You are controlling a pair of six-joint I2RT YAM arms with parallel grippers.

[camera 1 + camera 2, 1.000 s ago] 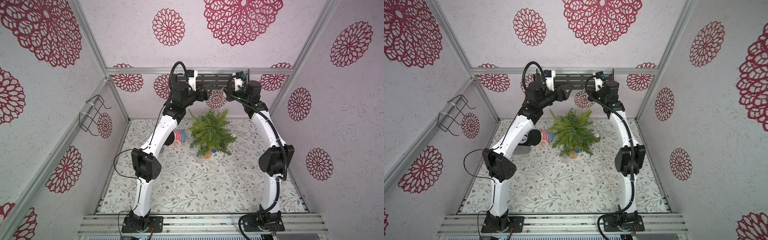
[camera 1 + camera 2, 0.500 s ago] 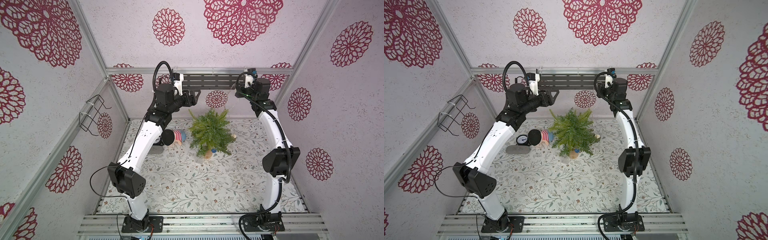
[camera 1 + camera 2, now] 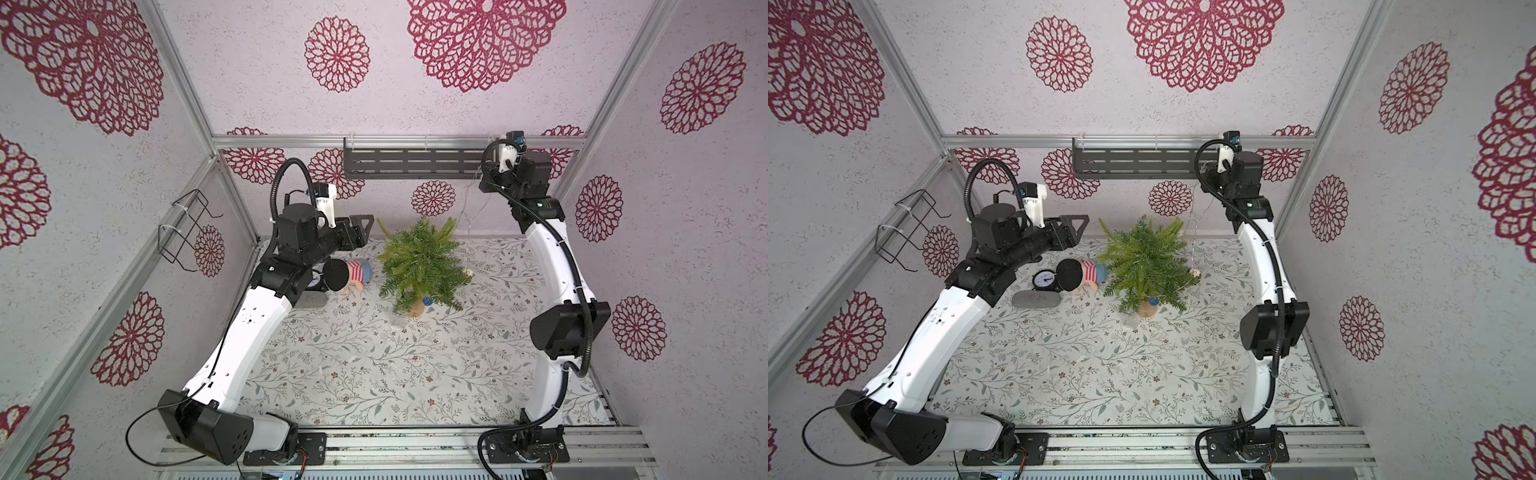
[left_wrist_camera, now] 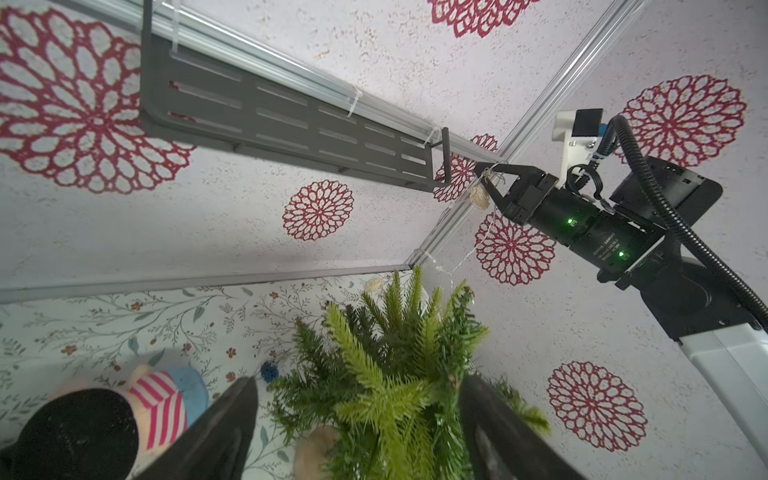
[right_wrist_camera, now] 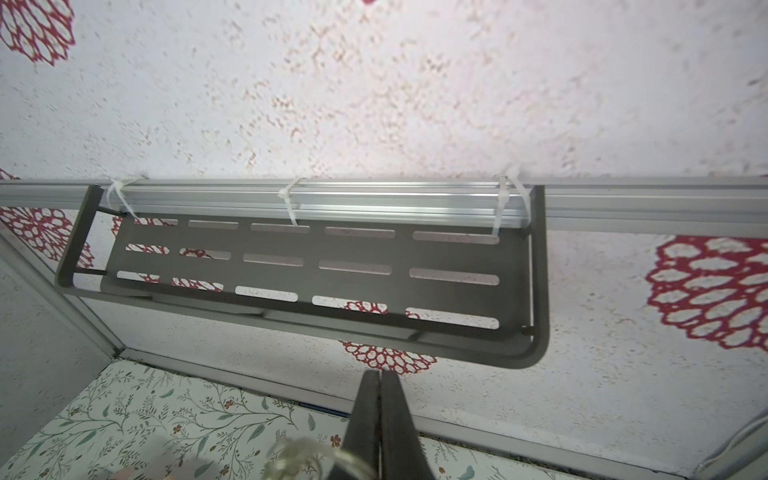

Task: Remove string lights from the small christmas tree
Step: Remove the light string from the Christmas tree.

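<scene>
"Looking at the right gripper (image 4: 485, 176), what does it have?"

"It is clenched on the thin wire of the string lights (image 4: 478, 196). It sits high up, just off the end of the dark shelf (image 3: 411, 163), and one cream ball hangs right under its tips."

"Where does the rest of the strand go?"

"The wire drops from that gripper to the tree (image 3: 422, 262), which stands well below it. A second cream ball (image 3: 468, 272) shows at the tree's edge on that gripper's side, though I cannot tell whether it rests on the table (image 3: 374, 374). The blue ball (image 3: 428, 300) sits under the branches by the tan base. The clear box (image 3: 398, 320) lies on the table just beside that base."

"And the left gripper (image 3: 368, 226)?"

"It is released, with its fingers (image 4: 232, 415) spread wide and nothing between them. It hovers beside the treetop, apart from the branches and pointing at them."

"Is anything else near it?"

"A doll (image 3: 353, 272) lies on the table below it, between its arm and the tree. A clock (image 3: 1044, 280) stands just left of the doll."
</scene>
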